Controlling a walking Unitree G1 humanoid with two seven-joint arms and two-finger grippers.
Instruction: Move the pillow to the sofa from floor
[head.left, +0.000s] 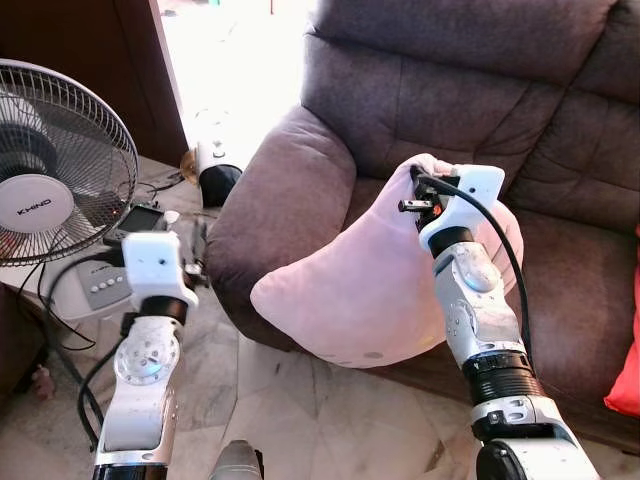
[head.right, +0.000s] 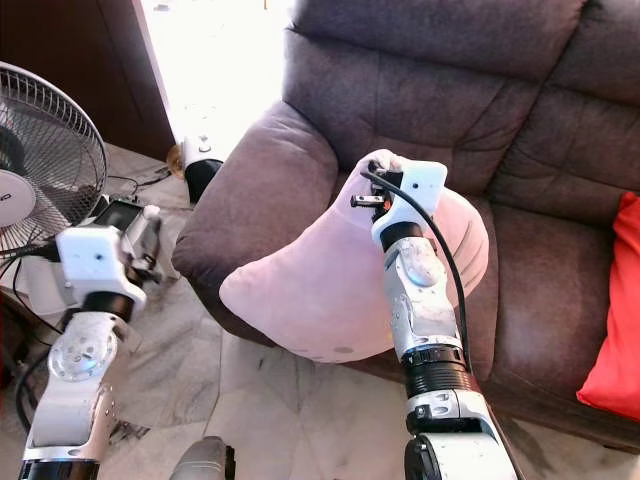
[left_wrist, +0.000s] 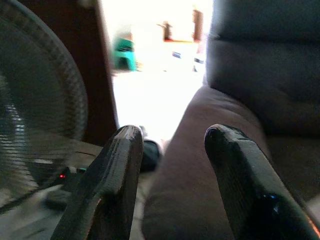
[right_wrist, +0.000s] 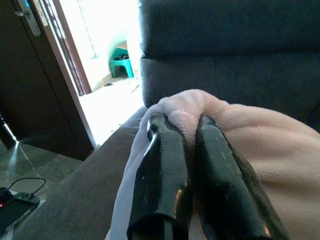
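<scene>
Right wrist view: my right gripper (right_wrist: 186, 131) is clamped on the pillow (head.left: 350, 290), held off the floor against the sofa (head.left: 560, 280) seat edge. Left gripper (left_wrist: 170, 145) open, moving. Remaining: set down, release.

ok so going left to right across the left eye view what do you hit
fan → left gripper → sofa armrest → pink pillow → right gripper pinching the pillow's top → red cushion at the right edge

Probably living room: sofa (head.left: 470, 110), fan (head.left: 55, 165)
</scene>
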